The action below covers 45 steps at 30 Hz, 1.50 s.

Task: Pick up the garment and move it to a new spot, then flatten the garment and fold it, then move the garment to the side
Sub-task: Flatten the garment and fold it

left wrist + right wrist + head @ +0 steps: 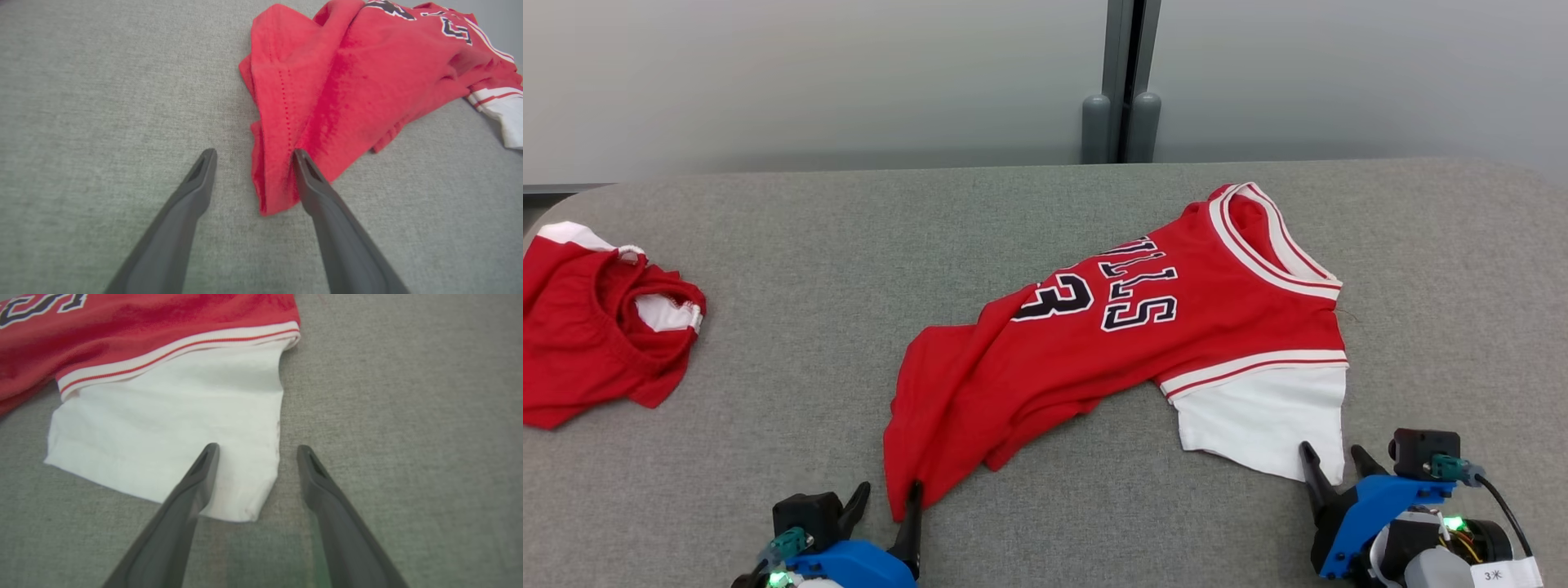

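Nearest the robot, L & R arms sit low at the near edge of the grey fabric-covered table (792,269). The left gripper (888,488) is spread open, nothing pinched: in the left wrist view its fingers straddle the red hem corner (273,192), the right-hand finger touching the cloth, the other on bare table. The right gripper (1331,451) is likewise released, and in the right wrist view the bottom corner of the white sleeve (171,428) lies between its fingers, unclamped. Placement makes sense for flattening, imo: one gripper per near corner, so both can close & pull apart. The jersey (1143,343) lies centre-right on the table, running diagonally, w/ the hem end near-left and the striped collar (1274,237) far-right. The hem side is bunched & folded over itself, while the chest w/ dark lettering (1131,290) is fairly smooth, so it's not flat yet; folding and the move aside remain. Well apart at far left sits a second red garment (596,327), crumpled, w/ white trim. Beyond the table's far edge are a pale wall (809,82) & a grey vertical post (1123,122).
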Available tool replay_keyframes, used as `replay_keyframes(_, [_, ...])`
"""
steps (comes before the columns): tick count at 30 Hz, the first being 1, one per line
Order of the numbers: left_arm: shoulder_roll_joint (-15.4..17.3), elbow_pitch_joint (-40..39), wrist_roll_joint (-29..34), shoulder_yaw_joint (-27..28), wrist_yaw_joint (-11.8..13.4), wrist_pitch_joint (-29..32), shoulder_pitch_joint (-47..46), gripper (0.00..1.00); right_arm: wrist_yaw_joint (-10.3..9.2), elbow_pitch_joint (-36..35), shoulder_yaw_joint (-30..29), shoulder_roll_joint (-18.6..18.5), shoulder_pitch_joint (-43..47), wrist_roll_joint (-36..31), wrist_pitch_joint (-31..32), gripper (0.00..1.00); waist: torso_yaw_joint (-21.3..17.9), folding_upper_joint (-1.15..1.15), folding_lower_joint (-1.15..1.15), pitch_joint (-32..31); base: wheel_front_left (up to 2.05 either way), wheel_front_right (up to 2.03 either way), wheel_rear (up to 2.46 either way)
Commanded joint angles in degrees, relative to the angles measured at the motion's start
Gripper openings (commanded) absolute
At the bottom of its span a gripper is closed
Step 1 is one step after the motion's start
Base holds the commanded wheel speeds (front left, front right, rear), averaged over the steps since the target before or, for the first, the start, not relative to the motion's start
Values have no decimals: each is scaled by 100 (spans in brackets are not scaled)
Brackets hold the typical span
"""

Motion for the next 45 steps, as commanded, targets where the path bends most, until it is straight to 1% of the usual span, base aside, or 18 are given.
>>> replay_keyframes(1, [-14, 56, -42, -15, -22, -54, -102, 100, 3, 135, 37, -14, -101, -60, -39, 100, -1, 0, -1, 15, 0, 0, 0])
replay_keyframes(11, [-57, 347, -70, -139, -123, -89, -243, 100, 16, 816, 523, 53, -267, 37, -20, 100, 56, 0, -1, 70, 0, 0, 0])
replay_keyframes(12, [-63, 366, -75, -172, -153, -85, -254, 80, 18, 862, 569, 57, -278, 47, -16, 78, 56, 0, -1, 73, 0, 0, 0])
replay_keyframes(13, [-68, 385, -80, -208, -180, -79, -272, 54, 19, 905, 607, 66, -293, 60, -17, 53, 53, 0, -1, 75, 0, 0, 0])
replay_keyframes(14, [-73, 402, -87, -229, -204, -82, -293, 35, 19, 936, 630, 66, -302, 69, -26, 23, 48, 0, -1, 77, 0, 0, 0])
replay_keyframes(15, [-78, 417, -94, -247, -225, -86, -314, 4, 19, 963, 664, 63, -313, 86, -28, 0, 40, 0, -1, 77, 0, 0, 0])
replay_keyframes(16, [-81, 437, -97, -276, -244, -68, -332, 0, 17, 987, 698, 60, -323, 105, -25, 0, 32, 0, -1, 76, 0, 0, 0])
replay_keyframes(20, [-87, 418, -140, -351, -315, -174, -376, 0, 8, 1023, 745, 26, -379, 188, -107, 0, 0, 0, -1, 55, 0, 0, 0])
replay_keyframes(24, [-83, 223, -277, -197, -350, -516, -406, 0, 7, 849, 643, 7, -417, 366, -395, 0, -4, 0, -1, -1, 0, 0, 0])
replay_keyframes(26, [-50, 48, -398, -100, -369, -657, -385, 0, 7, 691, 540, -8, -418, 408, -568, 0, -11, 0, -1, -39, 0, 0, 0])
replay_keyframes(30, [22, -575, -700, 126, -422, -827, -245, 0, 2, 214, 250, -21, -319, 542, -772, 0, -53, 0, -1, -129, 0, 0, 0])
replay_keyframes(34, [178, -1376, -933, 184, -439, -831, -117, 0, 3, -621, -25, -19, -152, 675, -774, 0, -96, 0, -1, -210, 0, 0, 0])
replay_keyframes(35, [206, -1570, -1015, 181, -446, -802, -83, 0, 2, -861, -98, -22, -76, 718, -716, 0, -110, 0, -1, -225, 0, 0, 0])
replay_keyframes(39, [289, -2388, -1458, 255, -464, -683, 45, 0, 3, -2031, -171, -18, 244, 1240, -371, 0, -186, 0, -1, -307, 0, 0, 0])
replay_keyframes(41, [347, -2817, -1654, 285, -469, -576, 74, 0, 3, -2696, -219, -19, 432, 1296, -165, 0, -224, 0, -1, -355, 0, 0, 0])
replay_keyframes(42, [347, -2817, -1654, 285, -469, -576, 74, 0, 3, -2696, -219, -19, 432, 1296, -165, 0, -224, 0, -1, -355, 0, 0, 0])
replay_keyframes(43, [455, -3213, -1790, 324, -471, -454, 108, 0, 3, -3366, -277, -21, 616, 1329, 62, 0, -278, 0, -1, -400, 0, 0, 0])
replay_keyframes(45, [571, -3624, -1892, 368, -468, -304, 141, 0, 3, -4050, -332, -18, 772, 1386, 283, 0, -348, 0, -1, -439, 0, 0, 0])
